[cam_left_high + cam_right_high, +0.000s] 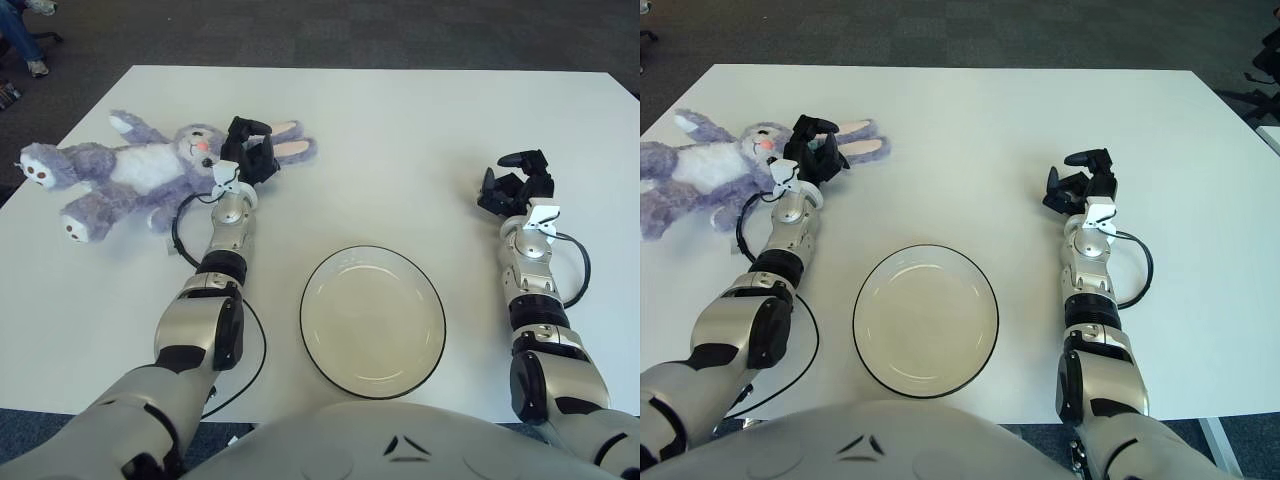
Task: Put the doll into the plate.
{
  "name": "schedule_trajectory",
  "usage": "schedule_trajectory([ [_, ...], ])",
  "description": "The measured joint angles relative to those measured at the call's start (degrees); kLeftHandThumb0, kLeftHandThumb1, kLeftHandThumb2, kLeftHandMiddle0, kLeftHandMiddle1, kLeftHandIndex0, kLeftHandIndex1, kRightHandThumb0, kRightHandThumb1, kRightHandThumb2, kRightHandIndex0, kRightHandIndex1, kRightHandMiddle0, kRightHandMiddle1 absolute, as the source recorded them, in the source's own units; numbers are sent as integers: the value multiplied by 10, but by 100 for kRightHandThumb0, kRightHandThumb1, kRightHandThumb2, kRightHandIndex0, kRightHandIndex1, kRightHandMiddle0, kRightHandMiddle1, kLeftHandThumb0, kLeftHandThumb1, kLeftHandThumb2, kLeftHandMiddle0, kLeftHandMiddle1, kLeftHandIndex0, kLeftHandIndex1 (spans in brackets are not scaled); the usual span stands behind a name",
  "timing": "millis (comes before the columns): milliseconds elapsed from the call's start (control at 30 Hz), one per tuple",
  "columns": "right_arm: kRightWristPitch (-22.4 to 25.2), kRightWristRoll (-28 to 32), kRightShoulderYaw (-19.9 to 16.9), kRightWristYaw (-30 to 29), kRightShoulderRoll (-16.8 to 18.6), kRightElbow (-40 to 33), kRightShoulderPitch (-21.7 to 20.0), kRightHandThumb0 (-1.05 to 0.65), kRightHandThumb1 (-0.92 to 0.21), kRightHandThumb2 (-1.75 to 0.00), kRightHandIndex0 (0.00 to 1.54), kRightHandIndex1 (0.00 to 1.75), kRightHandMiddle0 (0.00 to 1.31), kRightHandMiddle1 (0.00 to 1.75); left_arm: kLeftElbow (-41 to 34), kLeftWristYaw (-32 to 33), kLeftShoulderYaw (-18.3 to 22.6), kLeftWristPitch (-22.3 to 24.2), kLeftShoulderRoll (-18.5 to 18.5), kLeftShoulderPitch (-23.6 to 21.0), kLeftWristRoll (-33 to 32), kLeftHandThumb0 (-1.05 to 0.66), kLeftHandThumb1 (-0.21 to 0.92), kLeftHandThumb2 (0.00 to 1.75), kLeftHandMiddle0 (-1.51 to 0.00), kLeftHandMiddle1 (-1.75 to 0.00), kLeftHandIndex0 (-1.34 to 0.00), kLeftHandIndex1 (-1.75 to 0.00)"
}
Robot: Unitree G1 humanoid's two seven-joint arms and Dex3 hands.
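White round plate with dark rim (372, 320) sits nearest, centre. Right hand (516, 182) at 2 o'clock, fingers loosely spread, empty. Left hand (246, 155) at 11 o'clock, curled against purple plush bunny doll (140, 172) lying on white table (400, 140).

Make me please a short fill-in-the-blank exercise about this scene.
1. The left hand is at the doll's ____.
2. The plate holds ____.
3. The doll lies on the plate's ____ side.
4. The right hand holds ____.

Missing words: head; nothing; left; nothing
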Motion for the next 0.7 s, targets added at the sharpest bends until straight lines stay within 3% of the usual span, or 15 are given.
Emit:
schedule_trajectory([
  [700,-2,0,0,7,-1,4,-2,-1,-38,-119,68,156,31,175,-33,15,-8,-63,13,0,21,-37,73,78,-93,-167,-31,-175],
])
